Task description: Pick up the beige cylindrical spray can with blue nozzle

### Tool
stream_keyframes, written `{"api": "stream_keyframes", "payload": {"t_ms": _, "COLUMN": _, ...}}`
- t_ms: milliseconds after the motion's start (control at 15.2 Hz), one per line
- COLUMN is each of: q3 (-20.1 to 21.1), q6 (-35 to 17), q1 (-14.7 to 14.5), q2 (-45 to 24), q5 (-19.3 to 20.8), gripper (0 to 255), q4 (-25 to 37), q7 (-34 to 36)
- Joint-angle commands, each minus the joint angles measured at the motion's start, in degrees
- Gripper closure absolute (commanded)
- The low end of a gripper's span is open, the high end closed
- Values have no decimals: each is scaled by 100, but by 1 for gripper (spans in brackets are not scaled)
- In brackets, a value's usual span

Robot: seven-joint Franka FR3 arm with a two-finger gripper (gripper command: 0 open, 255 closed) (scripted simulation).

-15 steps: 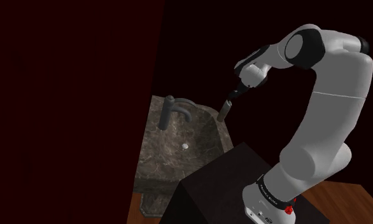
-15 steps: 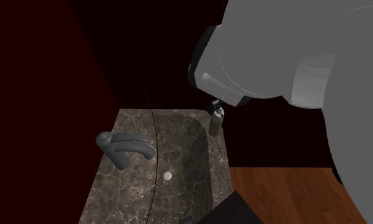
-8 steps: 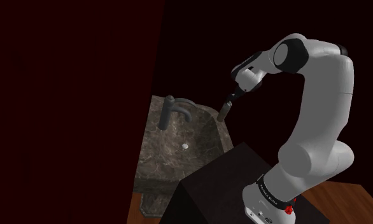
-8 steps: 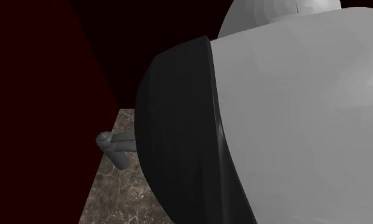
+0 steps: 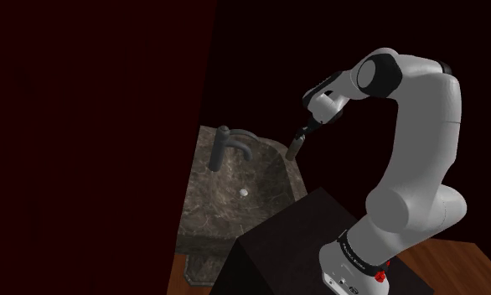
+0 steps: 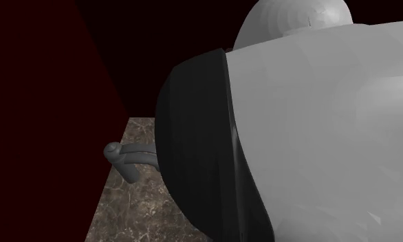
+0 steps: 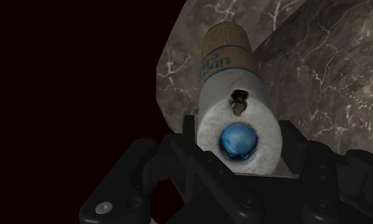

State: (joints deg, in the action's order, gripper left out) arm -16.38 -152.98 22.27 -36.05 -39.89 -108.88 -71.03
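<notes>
Spray can (image 7: 233, 76): 1x, cylindrical, white at the top end, beige lower down w/ a blue band and blue print. 1x round blue nozzle (image 7: 239, 141) in the middle of its top face, pointing back at the wrist cam. Long axis runs straight along the gripper (image 7: 238, 135), base end twd the sink (image 7: 306, 83).

2x black fingers (image 7: 293, 153), one each side of the can's top, pressed against it. They clasp the can and are not closed on themselves.

Shoulder view: can (image 5: 294, 148) hangs under the gripper (image 5: 302, 132), near upright w/ a slight lean, nozzle end up, base down. Pos. rel. to sink (image 5: 204, 180): at the far corner of the rim, on the side nearest the arm. Can't tell if the base touches the rim or sits just above it.

Sink: 1x, dark veined stone look, basin sunk into the top. 1x grey faucet (image 5: 225, 149) at the left rim, well apart from the can. 1x pale drain (image 5: 244, 192) in the basin floor.

1x white arm (image 5: 420, 126) arcs over from 1x black stand (image 5: 286, 243), which is just beside the sink's near end. Wood floor (image 5: 478, 268) beyond the stand.

Second exterior view: arm (image 6: 317, 137) up close, covering much of the sink (image 6: 124, 206); faucet (image 6: 128, 165) shows beside it.
</notes>
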Motion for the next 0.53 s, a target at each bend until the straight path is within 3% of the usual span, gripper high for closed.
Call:
{"api": "stream_keyframes", "payload": {"t_ms": 0, "q3": -1, "q6": -1, "q1": 3, "q2": -5, "q5": 0, "gripper": 255, "q4": -3, "q7": -2}}
{"api": "stream_keyframes", "payload": {"t_ms": 462, "q3": -75, "q6": 90, "q1": -51, "q2": 101, "q5": 84, "gripper": 255, "q4": -18, "q7": 82}}
